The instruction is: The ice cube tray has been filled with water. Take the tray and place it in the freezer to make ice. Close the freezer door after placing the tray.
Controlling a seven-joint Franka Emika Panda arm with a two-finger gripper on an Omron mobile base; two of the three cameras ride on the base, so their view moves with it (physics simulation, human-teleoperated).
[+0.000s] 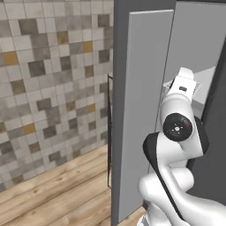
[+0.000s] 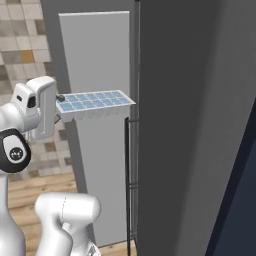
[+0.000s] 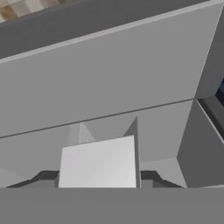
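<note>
beside open grey freezer door (image 2: 95, 65), flat white ice cube tray (image 2: 95, 104) shows blue cells.

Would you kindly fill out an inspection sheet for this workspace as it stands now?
Surface: pale grey freezer interior, shelf bare.
Job's things: white ice cube tray with pale blue water, held level; tall dark grey freezer; freezer door open, light inner face showing.
Clutter: nothing seen.
Grippers: gripper shut on the tray's end.
Cables: nothing seen.
Surroundings: mosaic tile wall, wooden floor.
</note>
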